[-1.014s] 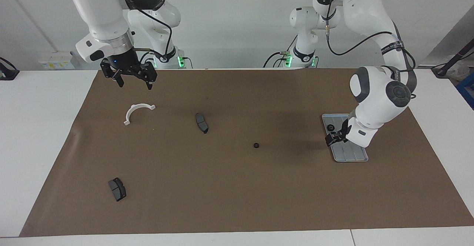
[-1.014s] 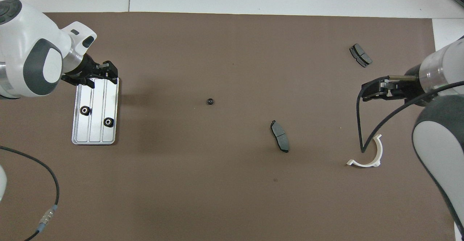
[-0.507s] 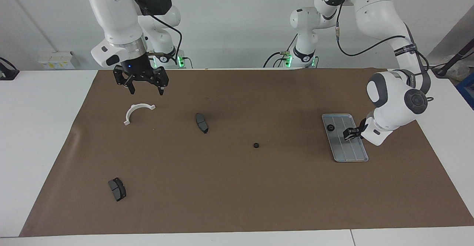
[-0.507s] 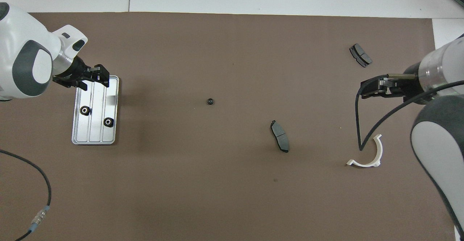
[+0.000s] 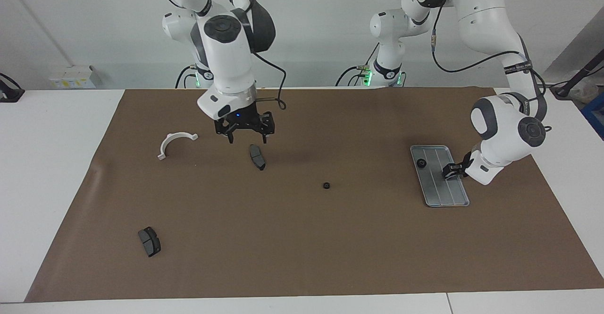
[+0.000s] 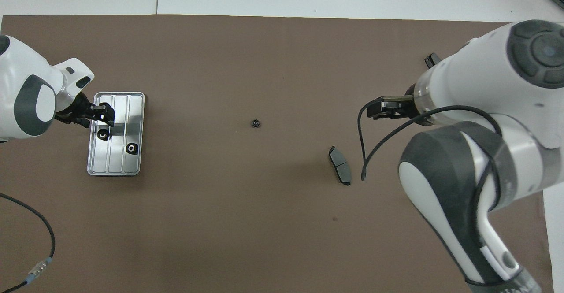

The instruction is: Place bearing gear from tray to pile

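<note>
The silver tray [image 5: 443,196] [image 6: 115,165] lies toward the left arm's end of the mat. Two black bearing gears [image 6: 102,134] [image 6: 131,148] sit in it; the facing view shows only one gear [image 5: 421,163]. My left gripper [image 5: 449,172] [image 6: 103,113] is low over the tray, open, right by the gear nearer the left arm's end, which it hides in the facing view. The pile is a loose scatter: a gear [image 5: 326,185] [image 6: 254,123], a brake pad [image 5: 257,157] [image 6: 340,172] and a white bracket [image 5: 174,143]. My right gripper [image 5: 247,138] [image 6: 378,110] hangs open high above the mat, near that pad.
A second brake pad [image 5: 149,241] [image 6: 432,58] lies farthest from the robots at the right arm's end. The right arm hides the white bracket in the overhead view. A brown mat [image 5: 302,257] covers the table. A loose cable [image 6: 26,222] hangs from the left arm.
The right arm swung from beside the white bracket toward the middle and dropped toward the brake pad. The left gripper slid across the tray to the gear nearer the left arm's end.
</note>
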Action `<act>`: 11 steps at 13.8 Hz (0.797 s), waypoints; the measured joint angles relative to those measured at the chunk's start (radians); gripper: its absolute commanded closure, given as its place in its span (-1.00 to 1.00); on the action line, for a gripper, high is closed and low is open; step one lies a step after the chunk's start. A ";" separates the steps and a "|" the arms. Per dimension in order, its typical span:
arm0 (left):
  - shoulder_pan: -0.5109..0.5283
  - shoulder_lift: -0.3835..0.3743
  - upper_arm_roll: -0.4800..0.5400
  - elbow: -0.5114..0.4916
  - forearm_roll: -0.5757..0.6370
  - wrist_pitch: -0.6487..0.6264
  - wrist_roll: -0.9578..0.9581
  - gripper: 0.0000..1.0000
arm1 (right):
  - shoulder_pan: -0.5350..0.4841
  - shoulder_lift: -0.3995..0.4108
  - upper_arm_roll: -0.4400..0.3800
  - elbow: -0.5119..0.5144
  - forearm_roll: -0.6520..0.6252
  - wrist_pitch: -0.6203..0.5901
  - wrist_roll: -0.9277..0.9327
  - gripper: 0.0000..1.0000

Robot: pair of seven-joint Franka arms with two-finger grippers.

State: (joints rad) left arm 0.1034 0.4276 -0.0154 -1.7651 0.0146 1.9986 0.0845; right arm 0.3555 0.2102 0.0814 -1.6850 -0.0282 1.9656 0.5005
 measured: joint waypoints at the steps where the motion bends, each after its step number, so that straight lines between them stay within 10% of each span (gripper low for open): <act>1: 0.000 0.000 -0.002 -0.005 0.000 0.003 0.000 -0.40 | 0.021 0.023 0.000 0.000 0.000 0.031 0.020 -1.00; 11: -0.003 -0.004 -0.004 -0.021 0.004 0.001 -0.016 -0.37 | 0.212 0.347 -0.001 0.219 -0.093 0.144 0.213 -1.00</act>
State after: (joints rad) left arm 0.1004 0.4233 -0.0195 -1.7866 0.0187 1.9994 0.0688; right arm 0.5672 0.5572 0.0803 -1.4656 -0.1211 2.1099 0.7140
